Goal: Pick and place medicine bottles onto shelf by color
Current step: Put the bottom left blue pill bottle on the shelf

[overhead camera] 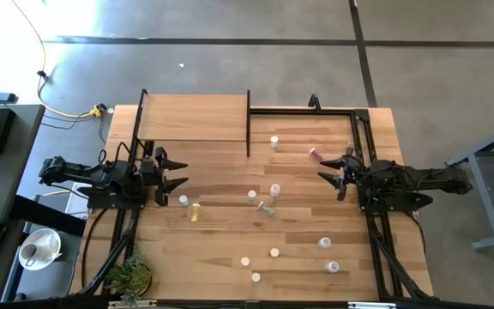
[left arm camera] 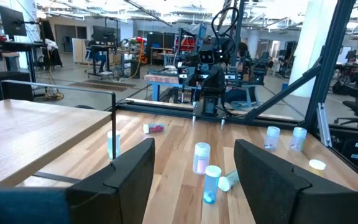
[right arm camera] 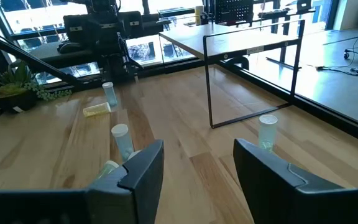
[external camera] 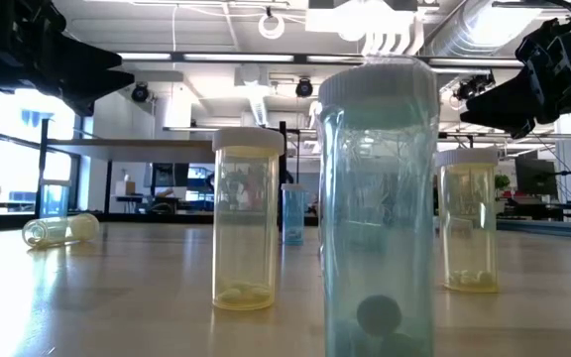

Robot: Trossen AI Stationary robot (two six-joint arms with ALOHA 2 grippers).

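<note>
Across the middle and lower right of the high view, the small cylindrical medicine bottles with pale caps are scattered over the wood-plank tabletop, most upright, a yellow one and a greenish one lying on their sides. At upper centre-left stands the small light-wood shelf with thin black corner posts; no bottle is seen on its board, so the sorting is judged not yet begun. At left centre, the left gripper is held with its fingers spread and nothing between them, facing a pale blue bottle just beside it. At right centre, the right gripper is likewise held parted and empty, near a pink bottle lying tilted. Both arms are posed at opposite table edges, presumably so that each can reach its nearer bottles.
</note>
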